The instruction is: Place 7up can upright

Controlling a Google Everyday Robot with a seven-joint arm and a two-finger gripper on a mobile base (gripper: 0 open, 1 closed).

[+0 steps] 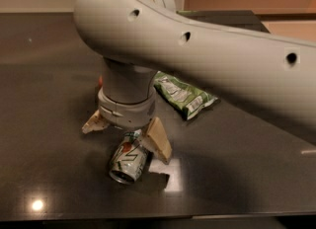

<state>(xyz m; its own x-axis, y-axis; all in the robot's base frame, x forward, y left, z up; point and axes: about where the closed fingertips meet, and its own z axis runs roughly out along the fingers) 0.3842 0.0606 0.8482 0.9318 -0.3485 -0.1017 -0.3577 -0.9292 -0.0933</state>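
the small silver-white aluminium 7up can (pixel 129 158) with green markings lies on its side on the dark glossy table (pixel 237 173), long axis running toward the camera, just beneath the tool (pixel 126 141), whose tan fingers are spread wide across it.

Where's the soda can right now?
The 7up can lies on its side on the dark table, low in the camera view's centre, under the open gripper, with the green snack bag behind it.
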